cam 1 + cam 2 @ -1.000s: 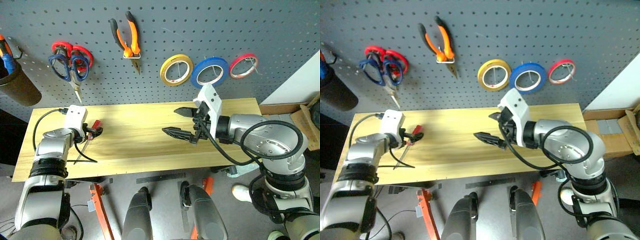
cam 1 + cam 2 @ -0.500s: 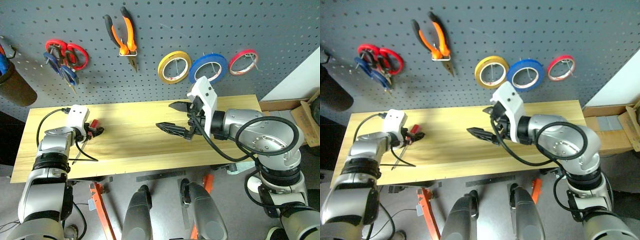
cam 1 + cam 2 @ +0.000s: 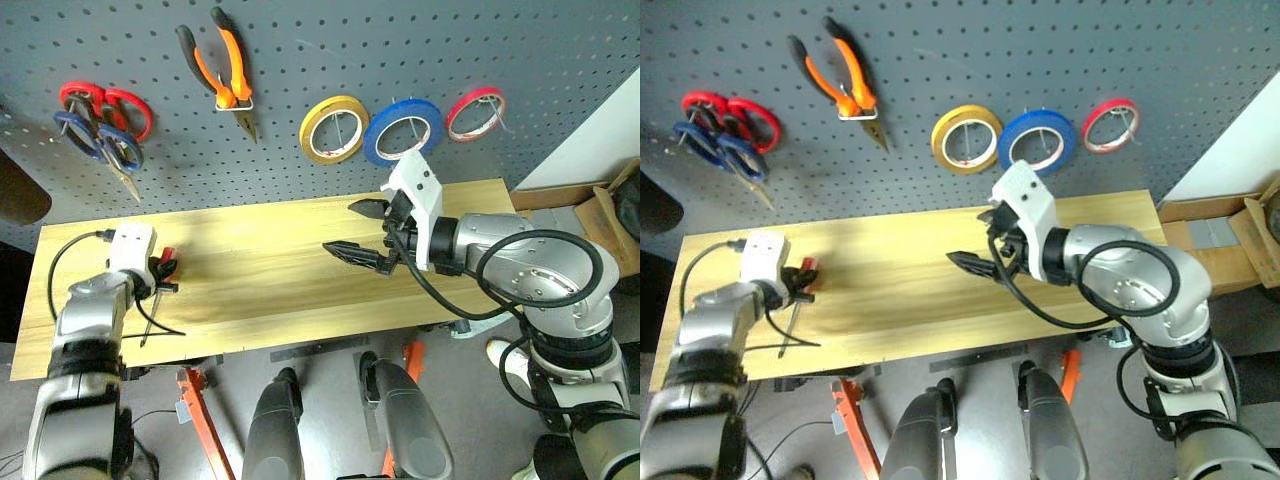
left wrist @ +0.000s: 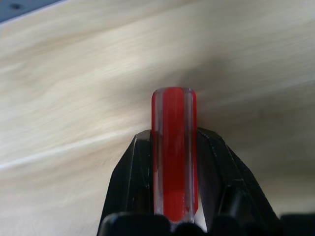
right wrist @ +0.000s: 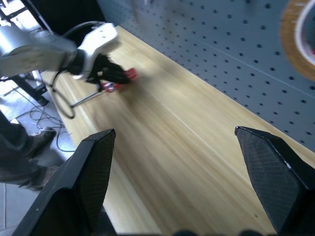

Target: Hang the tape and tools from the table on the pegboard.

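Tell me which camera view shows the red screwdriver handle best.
The left wrist view: the screwdriver handle sits close up between the left gripper fingers. The eye views and the right wrist view show it small and far off.

Three tape rings on the pegboard (image 3: 300,40): one yellow tape ring (image 3: 331,130), one blue tape (image 3: 404,131), one red tape ring (image 3: 475,114). Two pairs of scissors, the red-handled scissors (image 3: 108,103) and the dark-blue-handled scissors (image 3: 98,145), plus one pair of pliers (image 3: 220,70). One screwdriver (image 4: 173,147) clamped between the left gripper's (image 4: 173,169) jaws, over one table (image 3: 270,270).
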Robot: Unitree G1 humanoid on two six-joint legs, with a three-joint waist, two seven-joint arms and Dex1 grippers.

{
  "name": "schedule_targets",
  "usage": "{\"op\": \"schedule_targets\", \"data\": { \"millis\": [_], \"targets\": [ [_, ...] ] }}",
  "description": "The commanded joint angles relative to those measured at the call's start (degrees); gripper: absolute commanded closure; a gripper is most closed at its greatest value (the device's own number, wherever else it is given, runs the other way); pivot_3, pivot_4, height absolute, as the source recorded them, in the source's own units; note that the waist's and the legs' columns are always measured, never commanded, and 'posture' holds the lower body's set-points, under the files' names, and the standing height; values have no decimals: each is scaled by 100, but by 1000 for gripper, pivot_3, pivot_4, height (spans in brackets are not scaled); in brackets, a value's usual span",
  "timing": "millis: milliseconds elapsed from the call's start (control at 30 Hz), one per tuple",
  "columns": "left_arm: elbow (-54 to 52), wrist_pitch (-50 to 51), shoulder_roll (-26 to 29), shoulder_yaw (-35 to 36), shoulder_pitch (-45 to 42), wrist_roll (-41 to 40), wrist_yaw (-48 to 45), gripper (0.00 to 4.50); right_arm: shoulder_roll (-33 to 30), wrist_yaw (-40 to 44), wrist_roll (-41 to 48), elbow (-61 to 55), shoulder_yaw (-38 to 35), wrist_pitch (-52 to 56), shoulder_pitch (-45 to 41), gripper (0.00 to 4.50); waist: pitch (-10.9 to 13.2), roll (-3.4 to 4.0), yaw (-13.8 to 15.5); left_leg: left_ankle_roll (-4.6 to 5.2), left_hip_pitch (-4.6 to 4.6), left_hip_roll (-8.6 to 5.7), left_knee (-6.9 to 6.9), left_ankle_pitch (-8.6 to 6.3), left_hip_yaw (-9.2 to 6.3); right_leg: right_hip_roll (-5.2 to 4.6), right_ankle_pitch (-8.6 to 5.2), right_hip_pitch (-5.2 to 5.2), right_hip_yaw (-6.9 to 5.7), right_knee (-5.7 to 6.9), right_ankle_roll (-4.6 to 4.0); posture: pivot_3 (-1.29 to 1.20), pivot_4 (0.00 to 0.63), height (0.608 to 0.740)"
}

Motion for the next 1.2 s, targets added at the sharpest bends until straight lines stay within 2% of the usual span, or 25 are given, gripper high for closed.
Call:
{"op": "schedule_targets", "data": {
  "millis": [33,133,300,400,533,700,800,933,1200],
  "targets": [
    [-1889,-79,-272,780,832,-333,402,3671,-121,216,15,-194,-180,-368,13,289,0,-1,11,-1,1,-1,-14,1,1,0,0,-1,0,-4,0,-162,436,740],
    [-3289,-209,-721,1267,1543,-529,740,3671,-244,519,-14,-230,-200,-787,110,289,-1,-3,59,-2,2,-2,-33,1,1,1,0,-5,-2,-13,0,-134,417,740],
    [-4635,-660,-1080,1662,2209,-274,1226,3671,-182,1147,24,-54,-291,-1822,212,289,-5,-9,135,-2,3,-7,-36,1,3,8,1,-3,-3,-21,3,-85,374,740],
    [-4945,-917,-1082,1787,2185,44,1607,3671,-185,1537,258,180,-391,-1978,104,289,-31,-29,190,-2,3,-7,-33,1,2,16,3,0,-5,-25,7,-47,337,740],
    [-5391,-1207,-866,1981,1649,273,1957,3671,-121,1951,177,522,-301,-2418,-137,289,-71,-82,288,1,2,-6,-24,5,0,24,12,3,-6,-25,18,-11,292,740],
    [-5064,-1249,-490,2088,460,123,2128,3671,-58,2241,-101,965,-149,-2849,-343,289,-240,-133,383,-2,-4,-7,-24,7,-5,24,17,8,-22,-37,19,15,238,740],
    [-4752,-1269,-344,2107,-232,-149,2095,3671,-22,2346,-243,1178,-102,-3034,-463,289,-345,-139,423,-3,-10,-5,-31,7,-7,22,41,22,-47,-81,24,17,219,740],
    [-3449,-1491,-65,2075,-1591,-713,1906,3671,86,2377,-483,1523,-31,-3257,-689,289,-467,-172,489,-29,-13,-2,-23,23,-32,20,74,41,-90,-95,-5,10,203,740],
    [-1145,-2568,450,1757,-2945,-646,1516,3671,189,2348,-755,1751,21,-3382,-747,289,-509,-188,513,-34,-7,-2,-18,36,-50,18,84,55,-110,-86,-20,-16,208,740]
  ]
}}
